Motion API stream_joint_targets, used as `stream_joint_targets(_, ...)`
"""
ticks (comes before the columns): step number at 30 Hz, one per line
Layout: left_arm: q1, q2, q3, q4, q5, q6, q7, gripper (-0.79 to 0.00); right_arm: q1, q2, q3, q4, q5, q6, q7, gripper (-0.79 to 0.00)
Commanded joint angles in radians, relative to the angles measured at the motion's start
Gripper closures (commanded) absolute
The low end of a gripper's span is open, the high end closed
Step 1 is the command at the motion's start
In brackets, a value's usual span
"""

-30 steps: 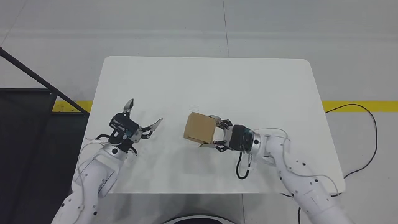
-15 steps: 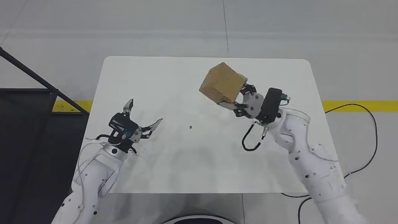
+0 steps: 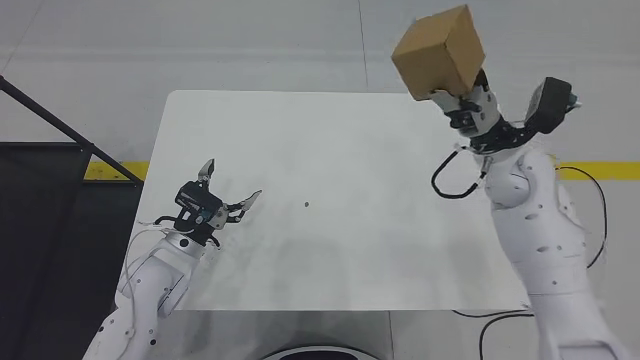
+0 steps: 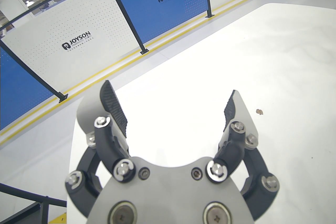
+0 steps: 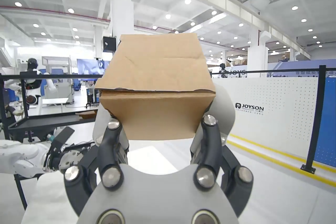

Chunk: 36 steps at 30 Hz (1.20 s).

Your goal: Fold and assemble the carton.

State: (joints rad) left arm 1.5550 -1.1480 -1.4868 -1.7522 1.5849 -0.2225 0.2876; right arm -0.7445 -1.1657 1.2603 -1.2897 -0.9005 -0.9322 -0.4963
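Fingers [image 4: 88, 110] of your left end effector [image 3: 233, 179] are spread wide with nothing between them, over the table [image 3: 400, 150] near its left edge. You can see its dark ribbed pads [image 4: 227, 112] facing each other across bare white surface. Farther in, toward the middle of the table, a tiny brown speck [image 3: 306, 203] lies alone. Beyond that, your right end effector [image 3: 462, 100] is up in the air by the far right corner, clamped on the carton [image 3: 440, 50]. Its fingers press on two opposite sides of the carton's lower part. The carton is a brown cube, tilted, clear of the table and closed on the faces you can see, with a flap seam running across the side toward the wrist camera. Past the table, a yellow line [image 3: 628, 171] crosses the grey floor.
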Motion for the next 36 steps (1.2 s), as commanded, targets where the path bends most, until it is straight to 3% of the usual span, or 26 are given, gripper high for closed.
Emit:
stream_joint_targets(1, 0.0, 0.0, 0.0, 0.0, 0.0, 0.0, 0.0, -0.785, 0.033, -0.002, 0.007, 0.011, 0.063, 0.013, 0.038, 0.0)
stream_joint_targets(9, 0.0, 0.0, 0.0, 0.0, 0.0, 0.0, 0.0, -0.785, 0.183, -0.018, -0.018, 0.045, 0.266, 0.04, 0.182, 0.0)
stream_joint_targets(19, 0.0, 0.0, 0.0, 0.0, 0.0, 0.0, 0.0, -0.785, 0.34, -0.047, -0.067, 0.09, 0.325, 0.059, 0.218, 0.0)
stream_joint_targets(31, 0.0, 0.0, 0.0, 0.0, 0.0, 0.0, 0.0, -0.785, 0.399, -0.068, -0.063, 0.098, 0.28, 0.031, 0.125, 0.0)
stream_joint_targets(36, 0.0, 0.0, 0.0, 0.0, 0.0, 0.0, 0.0, -0.785, 0.388, -0.062, -0.036, 0.066, 0.141, 0.031, 0.122, 0.0)
